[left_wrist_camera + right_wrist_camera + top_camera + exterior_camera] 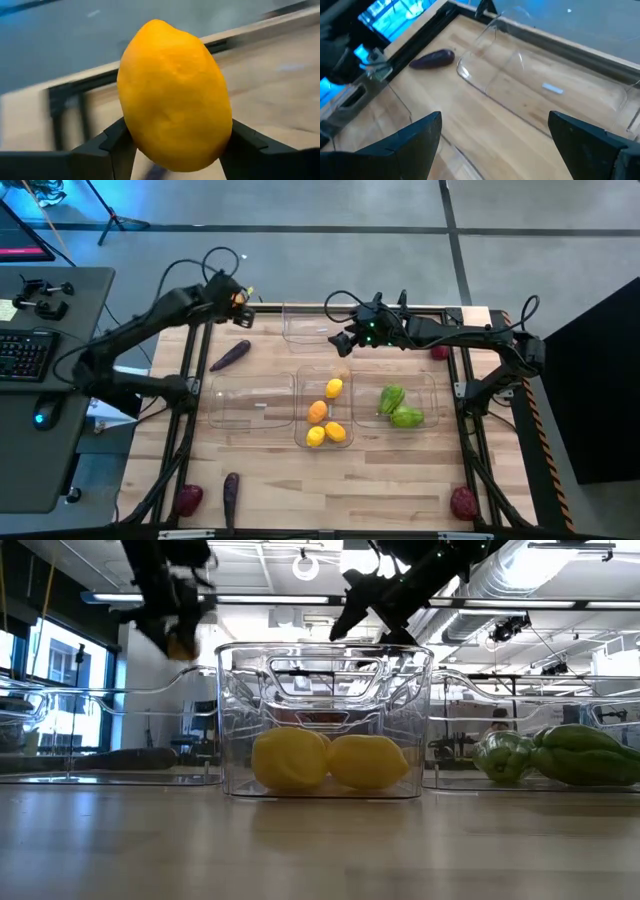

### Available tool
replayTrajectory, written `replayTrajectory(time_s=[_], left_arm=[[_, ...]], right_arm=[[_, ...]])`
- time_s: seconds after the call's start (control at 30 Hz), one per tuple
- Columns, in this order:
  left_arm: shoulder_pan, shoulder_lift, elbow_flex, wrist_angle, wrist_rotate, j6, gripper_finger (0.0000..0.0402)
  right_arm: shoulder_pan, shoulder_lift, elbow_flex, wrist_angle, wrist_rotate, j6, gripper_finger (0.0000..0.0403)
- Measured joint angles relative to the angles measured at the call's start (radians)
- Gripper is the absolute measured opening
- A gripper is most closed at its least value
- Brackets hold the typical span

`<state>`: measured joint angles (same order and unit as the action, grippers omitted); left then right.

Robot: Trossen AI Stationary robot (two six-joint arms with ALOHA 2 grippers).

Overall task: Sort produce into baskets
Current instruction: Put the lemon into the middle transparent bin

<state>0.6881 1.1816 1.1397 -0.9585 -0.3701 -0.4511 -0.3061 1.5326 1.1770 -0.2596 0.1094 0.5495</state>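
My left gripper (240, 298) hangs above the table's far left corner, shut on a yellow-orange lemon (175, 95); the low view shows it high at the left (180, 638). My right gripper (346, 342) stands open over the far clear basket (308, 326), with nothing between its fingers (490, 135). The middle basket (325, 375) holds lemons and orange pieces (318, 411). Two green ridged pieces (400, 408) lie in the right basket. The left basket (250, 402) shows nothing inside. A purple eggplant (230, 355) lies on the table beside the far basket. My left gripper pinches the lemon between its two fingers (112, 145), one on each side of its lower half (134, 137). The fingers slant downward from the table's left side. The lemon stands lengthwise out past the fingertips, lifted clear of the table.
A second eggplant (231, 495) and a dark red piece (189, 498) lie at the near left. More dark red pieces lie at the near right (462, 502) and by the right arm (440, 352). A desk with a keyboard (25, 352) stands left of the table.
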Motion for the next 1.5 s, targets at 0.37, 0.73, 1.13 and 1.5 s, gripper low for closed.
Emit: replayTrajectory(time_s=[0.37,0.73,1.13,1.5], left_arm=[[-0.448,0.036,0.0,0.328,0.075,-0.143,0.0209],[-0.645,0.345,0.0,0.701,0.231,-0.072,0.0209],[-0.698,0.414,0.0,0.736,0.282,-0.177,0.0209],[-0.697,0.414,0.0,0.732,0.385,-0.097,0.024]], right_arm=[[-0.007,-0.034,-0.001,0.135,0.048,-0.027,0.0355],[-0.049,-0.34,0.0,0.005,0.049,-0.192,0.0355],[-0.004,-0.42,0.0,-0.15,0.046,-0.191,0.0355],[0.153,-0.414,0.0,-0.158,0.037,-0.111,0.0355]])
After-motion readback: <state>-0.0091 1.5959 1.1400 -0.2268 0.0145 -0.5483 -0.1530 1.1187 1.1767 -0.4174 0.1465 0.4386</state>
